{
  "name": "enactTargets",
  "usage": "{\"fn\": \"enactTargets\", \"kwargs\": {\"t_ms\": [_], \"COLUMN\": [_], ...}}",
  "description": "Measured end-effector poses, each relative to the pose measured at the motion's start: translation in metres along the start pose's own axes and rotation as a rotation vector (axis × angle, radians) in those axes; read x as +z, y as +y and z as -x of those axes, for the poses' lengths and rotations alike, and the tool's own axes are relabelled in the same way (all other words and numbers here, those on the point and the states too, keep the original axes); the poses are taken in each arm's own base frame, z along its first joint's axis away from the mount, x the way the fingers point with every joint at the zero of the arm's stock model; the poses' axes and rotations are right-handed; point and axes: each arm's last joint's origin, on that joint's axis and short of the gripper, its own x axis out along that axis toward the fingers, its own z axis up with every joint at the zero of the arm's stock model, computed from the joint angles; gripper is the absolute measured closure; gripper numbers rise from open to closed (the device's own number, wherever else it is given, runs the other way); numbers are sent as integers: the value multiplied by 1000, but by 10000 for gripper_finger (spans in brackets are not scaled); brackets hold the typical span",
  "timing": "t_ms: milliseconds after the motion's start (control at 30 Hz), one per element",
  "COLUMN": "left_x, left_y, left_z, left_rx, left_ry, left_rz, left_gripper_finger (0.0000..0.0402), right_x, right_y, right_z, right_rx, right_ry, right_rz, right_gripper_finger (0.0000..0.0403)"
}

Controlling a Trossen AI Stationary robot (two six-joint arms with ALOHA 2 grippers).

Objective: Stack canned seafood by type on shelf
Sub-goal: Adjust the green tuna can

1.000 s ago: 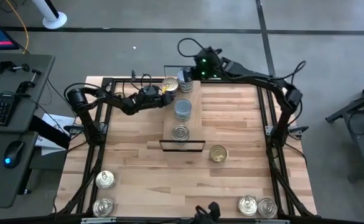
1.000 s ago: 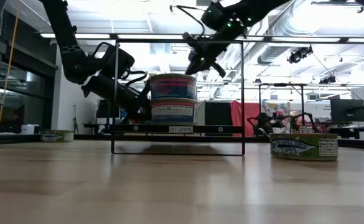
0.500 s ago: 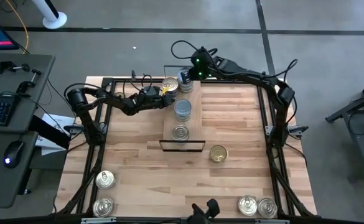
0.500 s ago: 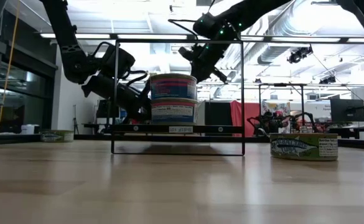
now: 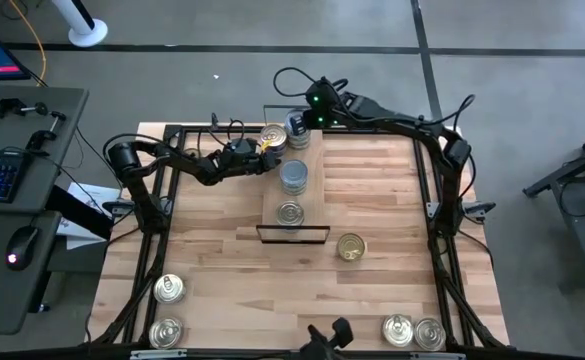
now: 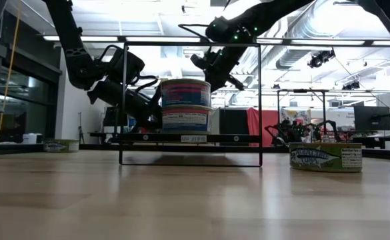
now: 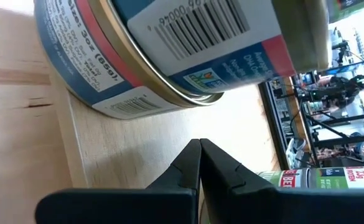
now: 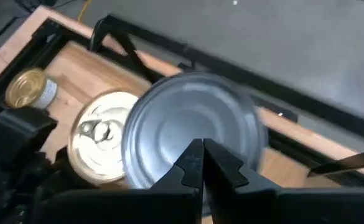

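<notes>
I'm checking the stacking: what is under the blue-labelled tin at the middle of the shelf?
In the low view the upper blue-labelled tin sits on a second, similar tin, which rests on the shelf. The lower tin's lid is covered, so its top colour cannot be seen.

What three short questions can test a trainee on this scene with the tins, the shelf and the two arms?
1. True or false: the left gripper and the right gripper are both open.
2. Where is the lone gold-topped tin?
A. On the shelf
B. On the tabletop, beside the shelf on the right arm's side
C. Between a gripper's fingers
3. In the high view, how many near-edge tins stand along the table's near side?

Key: 1. False, both are shut. 2. B. 3. Four, two near each corner.
</notes>
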Motion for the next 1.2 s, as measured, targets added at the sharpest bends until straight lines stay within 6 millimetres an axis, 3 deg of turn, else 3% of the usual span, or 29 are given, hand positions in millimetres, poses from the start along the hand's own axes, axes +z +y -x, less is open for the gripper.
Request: {"fn": "enactTargets", "kwargs": {"t_ms": [267, 867, 1200], "left_x": [-1, 0, 2], "left_y": [0, -1, -14], "left_z": [0, 0, 3], "left_rx": [2, -14, -139], "left_ry": [3, -4, 27], "left_rz": [0, -38, -17], "left_gripper_finger": [402, 402, 402], "right_x": [-7, -11, -9], "right_y": [1, -2, -2], "right_z": [-1, 18, 33], "right_rx": [-17, -33, -27], "right_ry": [57, 139, 141], "right_rz": [31, 61, 71], "right_gripper_finger": [403, 403, 403]}}
